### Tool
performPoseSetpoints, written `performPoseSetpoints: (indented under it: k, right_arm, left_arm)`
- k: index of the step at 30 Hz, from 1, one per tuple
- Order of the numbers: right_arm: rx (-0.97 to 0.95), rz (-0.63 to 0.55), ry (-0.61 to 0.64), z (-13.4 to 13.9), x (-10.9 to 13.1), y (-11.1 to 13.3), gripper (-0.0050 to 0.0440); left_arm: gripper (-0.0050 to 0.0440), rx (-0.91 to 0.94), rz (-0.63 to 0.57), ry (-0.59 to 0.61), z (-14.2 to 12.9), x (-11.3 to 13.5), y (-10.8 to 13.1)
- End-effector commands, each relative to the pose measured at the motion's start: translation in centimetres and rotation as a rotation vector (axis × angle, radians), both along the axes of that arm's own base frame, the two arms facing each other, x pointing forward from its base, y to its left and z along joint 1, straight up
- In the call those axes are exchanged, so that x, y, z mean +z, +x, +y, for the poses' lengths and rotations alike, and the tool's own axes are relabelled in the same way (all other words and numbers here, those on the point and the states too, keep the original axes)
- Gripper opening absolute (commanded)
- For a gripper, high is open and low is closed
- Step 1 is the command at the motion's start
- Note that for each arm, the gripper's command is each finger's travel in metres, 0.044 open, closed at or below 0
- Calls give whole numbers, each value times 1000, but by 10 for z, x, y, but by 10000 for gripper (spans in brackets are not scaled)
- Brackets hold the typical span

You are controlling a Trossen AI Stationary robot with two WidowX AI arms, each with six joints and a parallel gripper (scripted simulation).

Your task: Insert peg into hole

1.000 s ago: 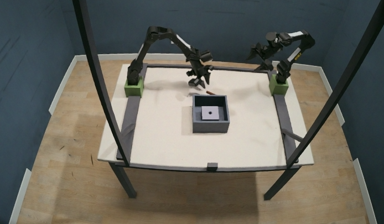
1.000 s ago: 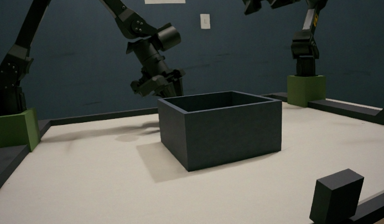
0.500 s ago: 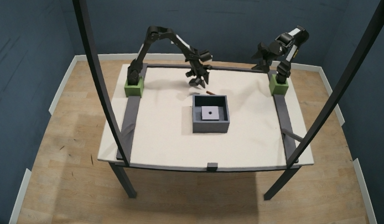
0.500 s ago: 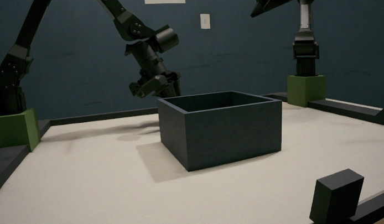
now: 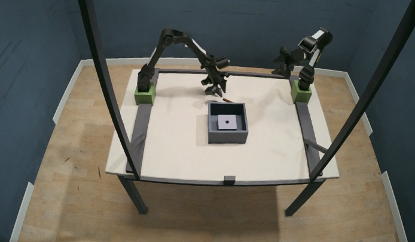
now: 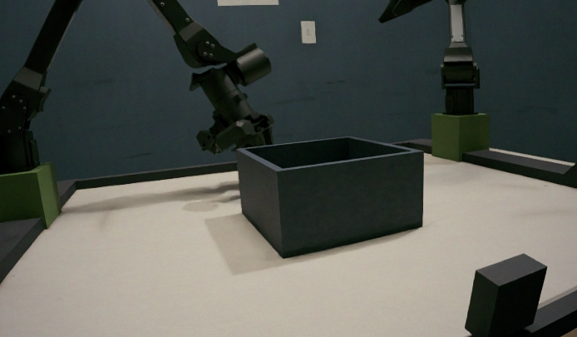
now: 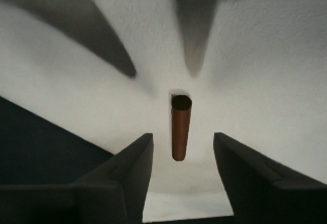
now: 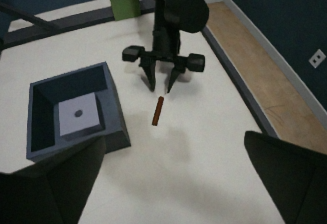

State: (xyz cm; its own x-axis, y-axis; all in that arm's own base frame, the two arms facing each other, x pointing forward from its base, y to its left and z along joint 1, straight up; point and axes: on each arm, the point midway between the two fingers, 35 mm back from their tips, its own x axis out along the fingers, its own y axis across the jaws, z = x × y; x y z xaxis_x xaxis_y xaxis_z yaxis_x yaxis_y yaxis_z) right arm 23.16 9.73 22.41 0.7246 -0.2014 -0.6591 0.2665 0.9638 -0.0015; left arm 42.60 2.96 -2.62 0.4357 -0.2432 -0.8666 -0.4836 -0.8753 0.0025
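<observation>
The brown peg (image 5: 226,100) lies flat on the white table top just behind the back wall of the open dark box. A light grey plate (image 5: 227,122) with a small round hole lies on the box's floor. My left gripper (image 5: 216,90) hovers low over the table beside the peg, fingers apart and holding nothing. In the left wrist view the peg (image 7: 180,120) lies on the table between and beyond the fingers. My right gripper (image 5: 280,65) is open and raised high at the back right. Its view shows the peg (image 8: 157,111), box and left gripper (image 8: 161,85).
Dark rails border the table, with a green arm base at each back corner (image 5: 145,94) (image 5: 301,93). A small dark block (image 5: 229,180) sits at the middle of the front edge. Slanted black frame posts (image 5: 104,74) cross the view. The box walls (image 6: 329,193) are tall.
</observation>
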Motion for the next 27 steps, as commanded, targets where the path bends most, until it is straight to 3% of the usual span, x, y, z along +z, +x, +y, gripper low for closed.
performPoseSetpoints:
  k: [1,16,20,27]
  right_arm:
    - [-1,-14,14,1,6,0,440]
    - [-1,-14,14,1,6,0,440]
    - [-1,-14,14,1,6,0,440]
    - [-1,-14,14,1,6,0,440]
  left_arm:
    - [170,2,-22,7,-2,-2,12]
    - [170,1,-23,6,-9,-25,24]
    - [110,0,-26,5,-8,-22,22]
    - [70,0,-26,5,-8,-22,22]
